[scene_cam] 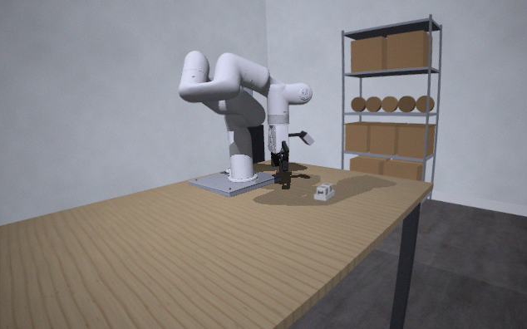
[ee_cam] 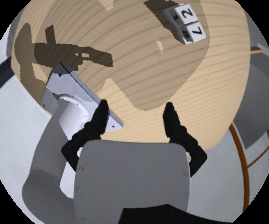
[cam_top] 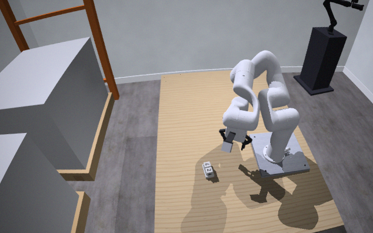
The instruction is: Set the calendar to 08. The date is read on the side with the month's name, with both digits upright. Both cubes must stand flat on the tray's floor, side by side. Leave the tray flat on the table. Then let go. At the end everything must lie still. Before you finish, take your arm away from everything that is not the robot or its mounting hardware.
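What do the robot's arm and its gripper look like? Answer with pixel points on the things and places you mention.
The arm (cam_top: 285, 123) (scene_cam: 243, 75) is glossy white, with rounded, tube-like links and thin dark seam lines. The gripper (cam_top: 232, 144) (scene_cam: 284, 169) (ee_cam: 136, 107) has a pale housing and two black, jointed fingers with narrow tips. I can't make out any cables.

Glossy white rounded arm (cam_top: 285, 123) (scene_cam: 241, 141) (ee_cam: 47, 160), black gripper fingers (cam_top: 246, 142) (scene_cam: 284, 159), grey baseplate (cam_top: 295, 141) (scene_cam: 208, 183) (ee_cam: 87, 95), dark screws

The white arm (cam_top: 282, 138) (scene_cam: 241, 141) (ee_cam: 47, 170) is seen from high above and, farther from its black-fingered gripper (cam_top: 233, 142) (scene_cam: 283, 168) (ee_cam: 136, 107), from across the pale wooden table (cam_top: 179, 117) (scene_cam: 158, 241) (ee_cam: 220, 85); the tabletop past the fingertips is viewed closely from the wrist, and is shared by all views.
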Tool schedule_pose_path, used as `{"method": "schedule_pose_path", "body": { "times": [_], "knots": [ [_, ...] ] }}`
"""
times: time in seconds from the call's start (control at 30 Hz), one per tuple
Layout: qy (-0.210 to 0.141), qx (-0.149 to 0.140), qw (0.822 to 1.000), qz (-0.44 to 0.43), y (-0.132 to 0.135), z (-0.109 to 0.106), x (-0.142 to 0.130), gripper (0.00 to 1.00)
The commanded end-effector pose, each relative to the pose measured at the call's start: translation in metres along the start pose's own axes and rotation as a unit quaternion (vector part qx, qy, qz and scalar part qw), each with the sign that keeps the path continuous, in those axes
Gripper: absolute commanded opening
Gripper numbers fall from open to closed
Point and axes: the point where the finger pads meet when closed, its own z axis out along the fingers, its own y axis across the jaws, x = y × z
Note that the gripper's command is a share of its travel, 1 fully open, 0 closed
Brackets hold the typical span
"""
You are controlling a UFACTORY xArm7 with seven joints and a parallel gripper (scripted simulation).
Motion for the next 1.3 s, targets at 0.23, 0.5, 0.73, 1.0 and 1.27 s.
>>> {"method": "schedule_pose_path", "body": {
  "times": [0.23, 0.5, 0.73, 1.0, 1.27],
  "knots": [
    [0.0, -0.001, 1.0, 0.0, 0.001, 0.037, 0.0, 1.0],
    [0.0, -0.001, 1.0, 0.0, 0.001, 0.039, 0.0, 1.0],
    [0.0, -0.001, 1.0, 0.0, 0.001, 0.053, 0.0, 1.0],
    [0.0, -0.001, 1.0, 0.0, 0.001, 0.07, 0.0, 1.0],
    [0.0, -0.001, 1.0, 0.0, 0.001, 0.078, 0.0, 1.0]
  ]
}}
